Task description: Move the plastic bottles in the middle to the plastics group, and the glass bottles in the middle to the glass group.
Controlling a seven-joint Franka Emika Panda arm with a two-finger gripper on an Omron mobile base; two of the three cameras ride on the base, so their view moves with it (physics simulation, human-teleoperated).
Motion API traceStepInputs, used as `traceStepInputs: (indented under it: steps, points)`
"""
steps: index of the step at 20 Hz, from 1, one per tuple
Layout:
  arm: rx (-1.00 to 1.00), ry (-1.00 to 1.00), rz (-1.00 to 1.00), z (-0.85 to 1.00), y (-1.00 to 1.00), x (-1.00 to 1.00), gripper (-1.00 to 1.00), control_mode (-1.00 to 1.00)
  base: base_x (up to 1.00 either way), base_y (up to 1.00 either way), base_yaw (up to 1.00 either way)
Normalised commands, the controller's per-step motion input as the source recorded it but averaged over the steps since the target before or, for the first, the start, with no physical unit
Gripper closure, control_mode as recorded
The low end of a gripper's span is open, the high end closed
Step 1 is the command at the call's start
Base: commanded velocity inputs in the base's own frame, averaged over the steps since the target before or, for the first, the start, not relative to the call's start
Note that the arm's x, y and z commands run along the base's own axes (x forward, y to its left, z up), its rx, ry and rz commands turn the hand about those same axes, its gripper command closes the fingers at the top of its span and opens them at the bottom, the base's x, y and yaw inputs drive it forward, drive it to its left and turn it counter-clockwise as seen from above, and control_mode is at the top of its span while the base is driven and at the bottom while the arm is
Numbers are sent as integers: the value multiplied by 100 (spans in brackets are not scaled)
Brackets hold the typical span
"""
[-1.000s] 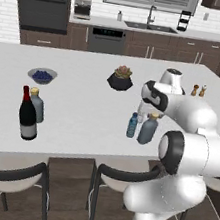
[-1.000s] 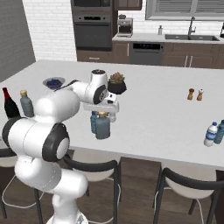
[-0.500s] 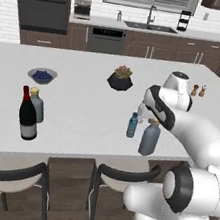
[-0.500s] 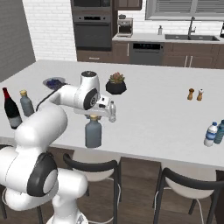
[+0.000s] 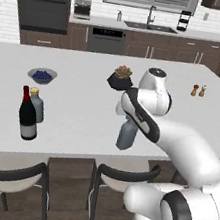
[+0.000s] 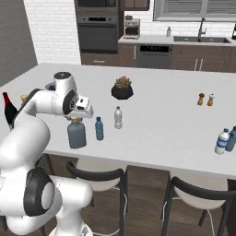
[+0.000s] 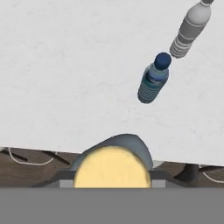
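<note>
My gripper [image 6: 76, 119] is shut on the yellow cap of a grey-blue glass bottle [image 6: 76, 134], holding it upright close over the counter's front edge. The same glass bottle [image 5: 126, 135] hangs under the gripper [image 5: 126, 117] in the left base view, and its yellow cap [image 7: 112, 168] sits between the fingers in the hand view. A small blue plastic bottle [image 6: 99, 128] [image 7: 153, 78] stands just to the right of it, and a clear plastic bottle [image 6: 118, 117] [image 7: 192, 27] stands beyond. The glass group, a dark wine bottle [image 5: 28, 115] and a grey yellow-capped bottle [image 5: 37, 105], stands far left.
Two plastic bottles [image 6: 226, 140] stand at the counter's right end. A potted succulent [image 6: 122, 88], a bowl of blue fruit [image 5: 42, 75] and salt and pepper shakers [image 6: 205, 99] sit further back. Bar stools [image 5: 116, 176] stand below the front edge.
The gripper has carried the glass bottle leftward along the counter's front edge, past the small blue bottle and toward the wine bottle. The other bottles have stayed put.
</note>
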Motion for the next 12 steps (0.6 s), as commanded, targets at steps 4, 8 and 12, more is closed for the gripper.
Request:
traceStepInputs:
  steps: [4, 8, 12]
  points:
    - [0, -15, 3, 7, 68, 0, 100, -100, 0, 0, 0]
    - [0, -20, 5, 2, 34, 14, 100, -100, 0, 0, 0]
    - [0, -13, 6, 1, 50, 22, 100, -100, 0, 0, 0]
